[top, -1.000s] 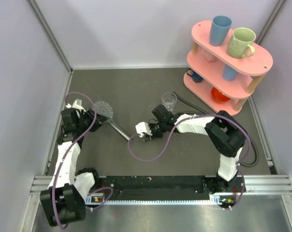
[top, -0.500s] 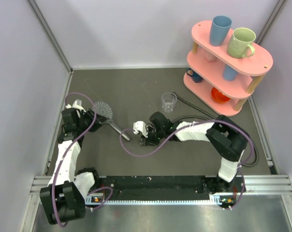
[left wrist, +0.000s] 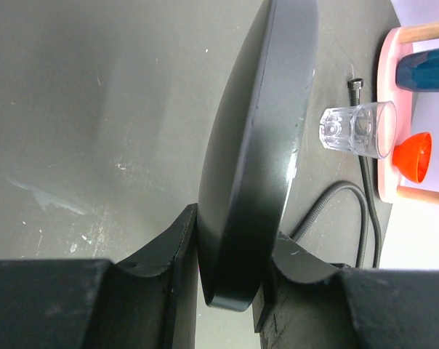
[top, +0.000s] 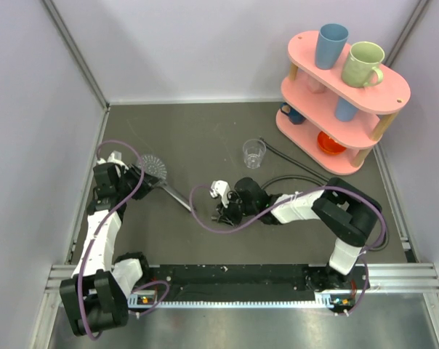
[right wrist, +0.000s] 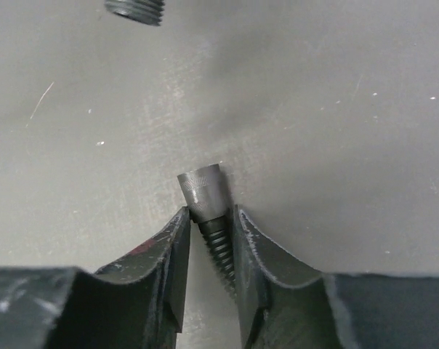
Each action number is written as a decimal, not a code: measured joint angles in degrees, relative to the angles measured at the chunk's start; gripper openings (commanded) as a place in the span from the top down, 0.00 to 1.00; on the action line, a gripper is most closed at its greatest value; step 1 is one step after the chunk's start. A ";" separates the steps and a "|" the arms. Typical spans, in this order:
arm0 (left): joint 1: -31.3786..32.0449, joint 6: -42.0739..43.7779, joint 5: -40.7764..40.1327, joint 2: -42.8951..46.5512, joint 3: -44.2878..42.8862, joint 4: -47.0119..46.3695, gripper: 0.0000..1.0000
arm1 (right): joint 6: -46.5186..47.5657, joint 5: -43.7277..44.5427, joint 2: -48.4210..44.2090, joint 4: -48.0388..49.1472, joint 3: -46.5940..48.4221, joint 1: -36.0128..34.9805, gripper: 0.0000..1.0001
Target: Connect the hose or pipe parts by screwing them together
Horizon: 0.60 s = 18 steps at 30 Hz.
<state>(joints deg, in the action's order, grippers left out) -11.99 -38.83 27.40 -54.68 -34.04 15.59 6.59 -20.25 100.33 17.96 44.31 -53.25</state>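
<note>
The grey hand shower point(top: 153, 164) lies at the left, its handle point(top: 177, 195) running toward the middle. My left gripper point(top: 135, 179) is shut on the disc's rim point(left wrist: 256, 160), which stands edge-on between the fingers. My right gripper point(top: 218, 214) sits just right of the handle's end. Its jaws stand slightly apart around the dark hose's end nut point(right wrist: 203, 192); the ribbed hose point(right wrist: 219, 251) runs back between them with a gap on the left. The handle's threaded end point(right wrist: 136, 10) shows ahead, apart from the nut. The hose point(top: 283, 178) loops away right.
A clear glass cup point(top: 254, 153) stands behind the right gripper, with the hose's other end fitting point(left wrist: 356, 85) beside it. A pink rack point(top: 328, 80) with mugs fills the back right corner. Purple cables point(top: 227, 227) trail from both arms.
My right gripper has drawn back from the handle's end, toward me and slightly right, and its jaws have loosened around the hose end. The left gripper and the shower stay put.
</note>
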 measured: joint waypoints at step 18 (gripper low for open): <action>0.00 1.27 0.22 -0.81 0.00 1.20 1.00 | 11.82 -11.15 1.11 17.49 -9.14 -0.20 0.66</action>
<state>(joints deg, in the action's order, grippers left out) -11.99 -37.56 27.62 -55.48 -34.04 16.80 18.41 -31.40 101.45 35.44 35.18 -53.45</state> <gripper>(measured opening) 0.318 0.433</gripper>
